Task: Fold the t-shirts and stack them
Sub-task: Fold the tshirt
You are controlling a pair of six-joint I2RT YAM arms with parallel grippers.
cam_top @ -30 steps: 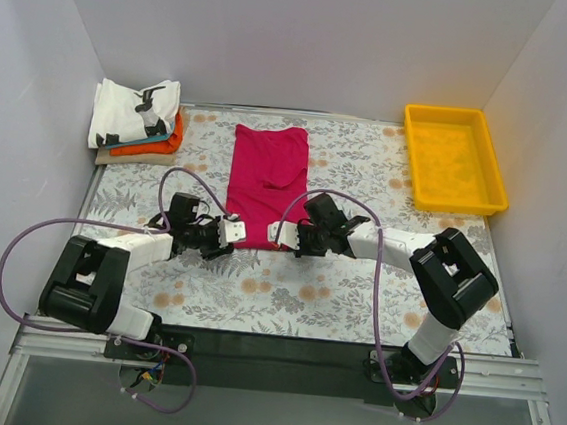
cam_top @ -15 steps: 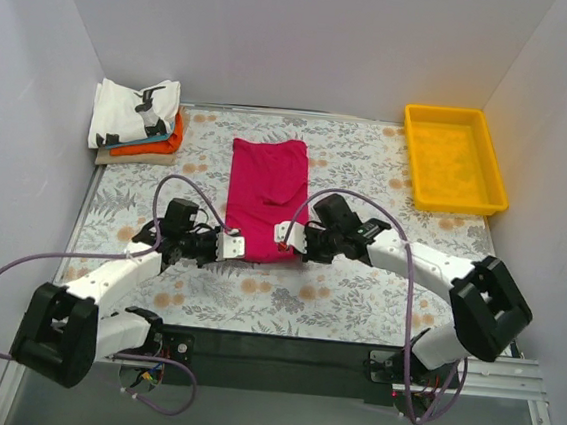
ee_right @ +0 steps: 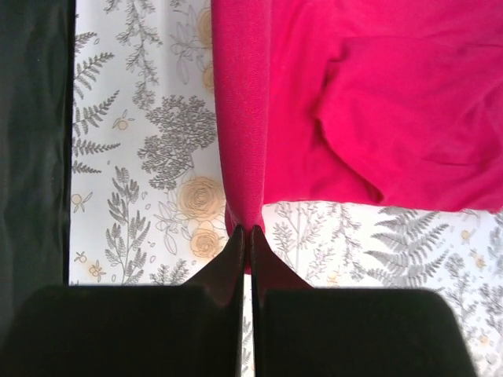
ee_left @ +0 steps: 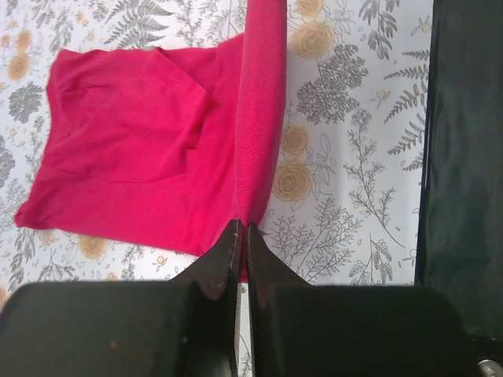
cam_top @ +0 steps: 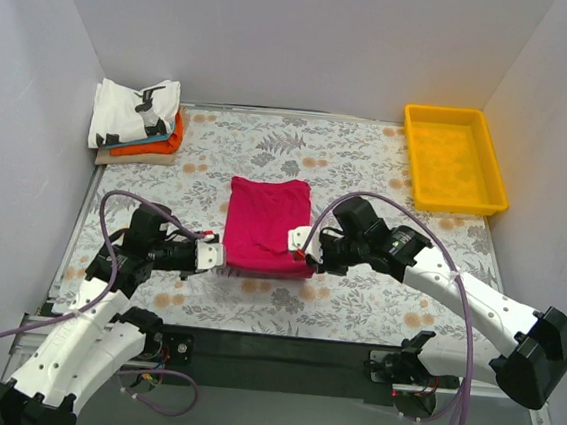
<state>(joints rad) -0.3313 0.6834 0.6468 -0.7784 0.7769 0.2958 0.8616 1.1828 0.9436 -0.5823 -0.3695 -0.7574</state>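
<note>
The magenta-red t-shirt (cam_top: 265, 225) lies in the middle of the flowered table, its near edge stretched between my two grippers. My left gripper (cam_top: 221, 257) is shut on the shirt's near left corner, seen in the left wrist view (ee_left: 242, 228) with the cloth (ee_left: 134, 149) spreading away. My right gripper (cam_top: 302, 254) is shut on the near right corner, seen in the right wrist view (ee_right: 247, 229) with the cloth (ee_right: 377, 102). A stack of folded shirts, white black-printed (cam_top: 133, 108) on top of light blue and orange (cam_top: 160, 143), sits at the far left.
A yellow plastic tray (cam_top: 455, 159) stands at the far right. The table's dark front edge (cam_top: 280, 348) runs nearer to me than my grippers. White walls close in the sides and the back.
Both grippers have pulled the shirt's near edge toward the table's front. The shirt has slid nearer and now looks shorter.
</note>
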